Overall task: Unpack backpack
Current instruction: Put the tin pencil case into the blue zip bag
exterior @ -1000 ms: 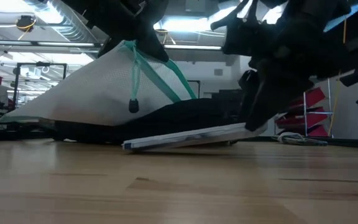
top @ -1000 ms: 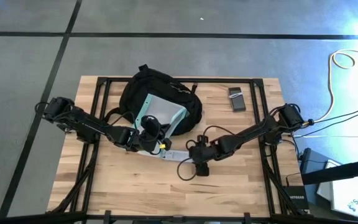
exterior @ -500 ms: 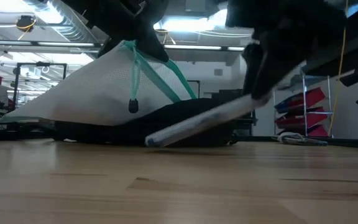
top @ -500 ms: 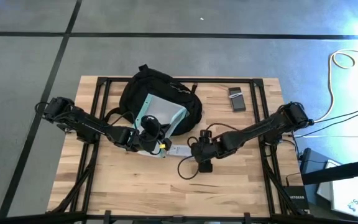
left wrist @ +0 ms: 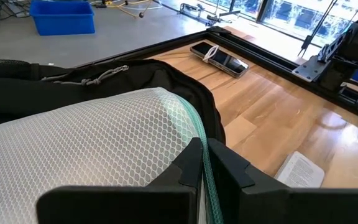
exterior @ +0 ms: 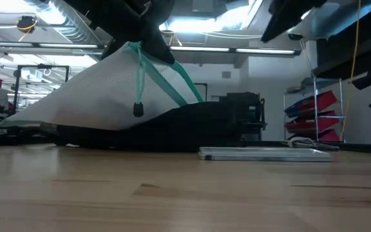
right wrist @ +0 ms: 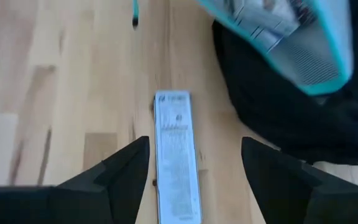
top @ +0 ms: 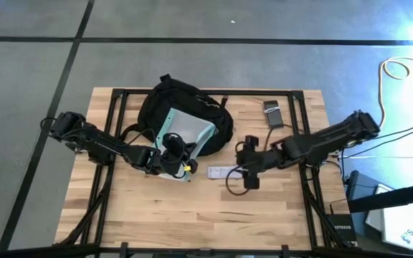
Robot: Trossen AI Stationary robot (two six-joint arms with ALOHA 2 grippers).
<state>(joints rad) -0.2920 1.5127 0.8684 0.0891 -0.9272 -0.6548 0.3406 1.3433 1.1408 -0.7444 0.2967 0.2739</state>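
**Teal trim pinched, mesh pouch half out of the bag**

Teal edging of the translucent white mesh zip pouch [top: 181, 129] is clamped between the pressed-together jaws of the left gripper [top: 175, 159]. The right gripper [top: 241, 169] hovers with jaws spread above the flat white booklet-like packet [top: 221, 172] lying on the light wooden table [top: 156, 215].

The large black fabric backpack [top: 185, 107] lies at twelve o'clock from the left gripper; the packet is at three o'clock. A small dark phone-like device [top: 272, 115] rests well apart.

Risks, as I judge them: the thin trim could slip, or the pouch could snag and drag the backpack along.
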